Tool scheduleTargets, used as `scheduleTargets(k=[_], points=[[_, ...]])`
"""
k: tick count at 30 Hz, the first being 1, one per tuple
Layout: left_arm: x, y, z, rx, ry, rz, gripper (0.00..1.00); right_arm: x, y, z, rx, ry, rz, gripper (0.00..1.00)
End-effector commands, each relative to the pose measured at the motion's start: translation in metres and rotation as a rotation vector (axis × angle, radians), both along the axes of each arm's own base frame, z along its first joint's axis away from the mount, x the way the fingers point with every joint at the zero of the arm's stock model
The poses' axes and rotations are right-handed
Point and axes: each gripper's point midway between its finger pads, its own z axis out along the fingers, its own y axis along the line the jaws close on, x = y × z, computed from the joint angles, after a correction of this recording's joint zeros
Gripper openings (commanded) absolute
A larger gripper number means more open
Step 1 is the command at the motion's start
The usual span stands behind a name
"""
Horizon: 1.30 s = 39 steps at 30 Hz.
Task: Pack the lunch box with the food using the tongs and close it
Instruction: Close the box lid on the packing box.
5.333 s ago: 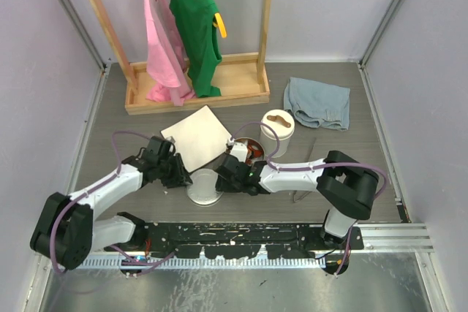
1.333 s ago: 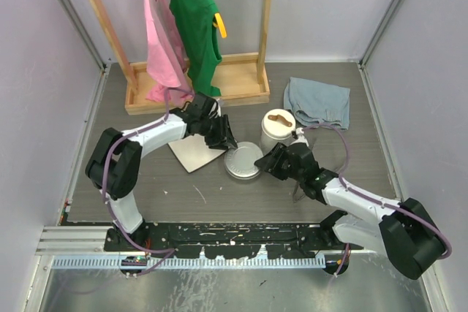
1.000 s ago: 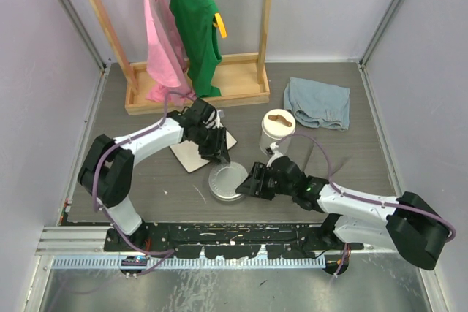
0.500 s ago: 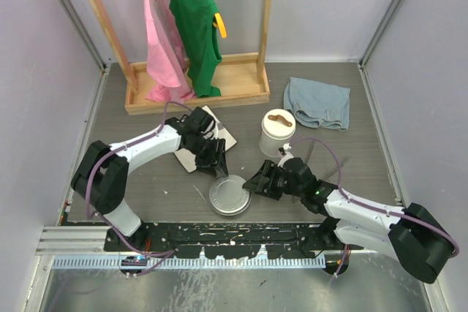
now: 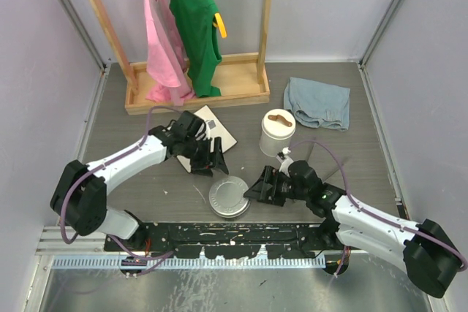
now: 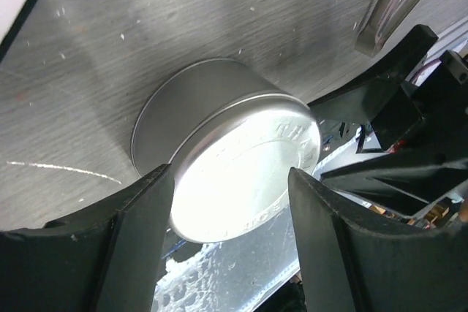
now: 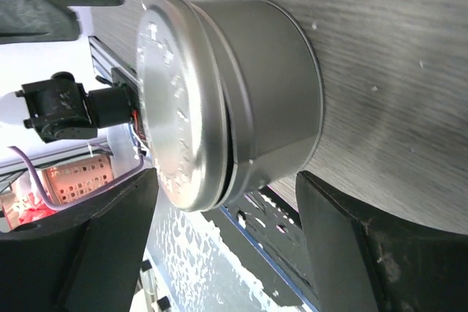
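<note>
top external view: on the grey table (image 5: pixel 117 115) the closed tin (image 5: pixel 229 196) sits near the front edge between the two arms. a second ago it lay further back, close by the plate (image 5: pixel 221 131). the left gripper (image 5: pixel 216 166) stands just behind it and the right gripper (image 5: pixel 256 189) is at its right side. in both wrist views the fingers are spread, wider than before, flanking the tin. whether any finger brushes its wall is hard to tell.

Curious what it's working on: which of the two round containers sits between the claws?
The low shiny steel tin with the flat lid, flanked by the left gripper and right gripper; the taller white jar stands farther back, apart from both.
</note>
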Motion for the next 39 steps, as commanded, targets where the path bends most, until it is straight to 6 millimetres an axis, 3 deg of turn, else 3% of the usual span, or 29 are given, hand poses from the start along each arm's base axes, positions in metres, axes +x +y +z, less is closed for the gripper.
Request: scheduleTargets(k=[1,6,19,27,39], points=[[-0.01,0.006,-0.002,-0.006,0.014,0.024,0.65,-0.012,0.004,0.001,0.042,0.045,0.032,0.81],[-0.023,0.008,-0.009,-0.029,0.06,0.032,0.65,-0.017,0.015,0.0,0.045,0.068,0.072,0.82],[-0.033,-0.007,0.007,-0.083,0.063,0.028,0.5,-0.01,0.02,-0.002,0.093,0.099,-0.008,0.73],[-0.04,-0.013,0.0,-0.055,0.07,-0.005,0.48,-0.011,0.011,-0.024,0.02,0.143,-0.046,0.67],[-0.04,-0.015,-0.012,0.008,0.051,-0.017,0.5,-0.01,-0.017,-0.063,-0.104,0.192,-0.175,0.47]])
